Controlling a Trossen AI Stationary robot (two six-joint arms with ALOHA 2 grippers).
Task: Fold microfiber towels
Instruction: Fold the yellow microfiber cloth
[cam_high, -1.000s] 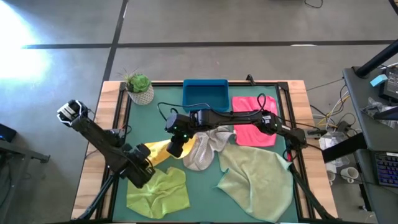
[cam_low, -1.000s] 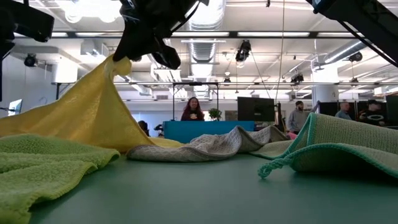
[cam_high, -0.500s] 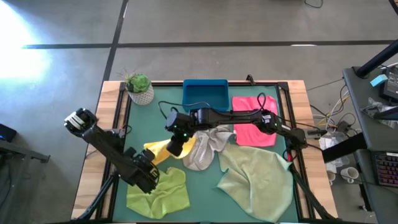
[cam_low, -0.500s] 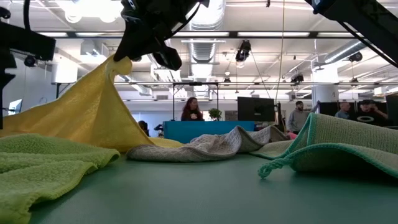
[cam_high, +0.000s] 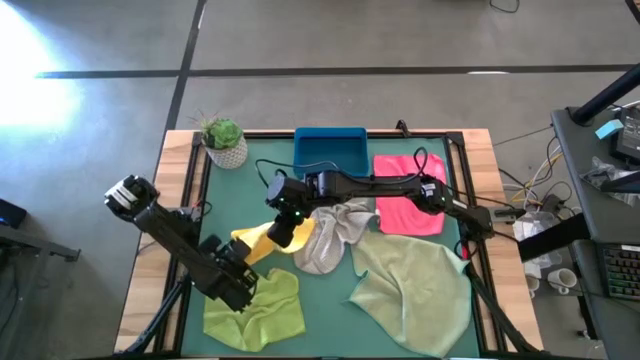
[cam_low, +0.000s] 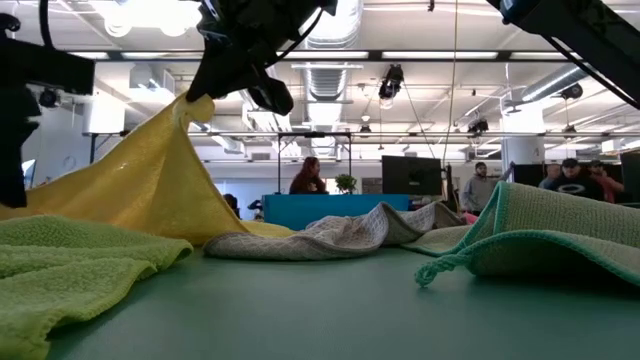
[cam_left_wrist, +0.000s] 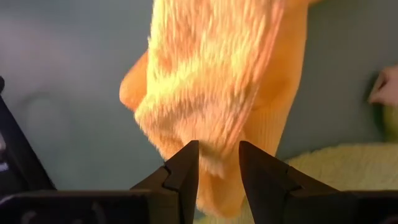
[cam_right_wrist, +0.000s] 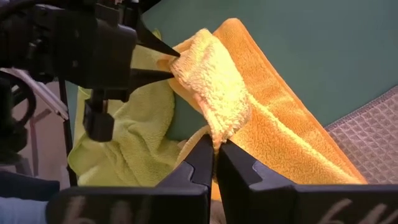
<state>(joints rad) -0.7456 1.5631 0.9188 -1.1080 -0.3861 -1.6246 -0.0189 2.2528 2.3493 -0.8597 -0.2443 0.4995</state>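
Observation:
The yellow towel (cam_high: 255, 243) is raised like a tent at the table's middle left, and only my right gripper is shut on it. My right gripper (cam_right_wrist: 216, 152) has its high point (cam_low: 200, 100). My left gripper (cam_left_wrist: 219, 165) is at its lower near-left end (cam_right_wrist: 186, 62). The lime green towel (cam_high: 255, 305) lies crumpled at the near left. The grey towel (cam_high: 330, 235) lies bunched in the middle. The pink towel (cam_high: 405, 190) lies flat at the far right. The sage towel (cam_high: 415, 285) is spread at the near right. My left gripper holds its two part-open fingers at the yellow towel's bunched near-left end (cam_left_wrist: 214, 158), not yet closed on it. It comes slanting down from the table's near left. That end is held clear of the table. My right gripper pinches a fluffy fold (cam_right_wrist: 219, 134) of the yellow towel between its shut fingers, slanting down from the table's right. The towel hangs from them, sloping down to both sides. Its lower edge (cam_low: 230, 235) rests on the table by the grey towel.
A blue tray (cam_high: 330, 150) stands at the far middle and a potted plant (cam_high: 224, 140) at the far left corner. Bare green mat (cam_high: 325, 300) shows between the lime green and sage towels. People stand in the room beyond the table.
My left gripper has sunk a little toward the table at the yellow towel's near-left end, still part open. My right gripper has kept its end raised in place.

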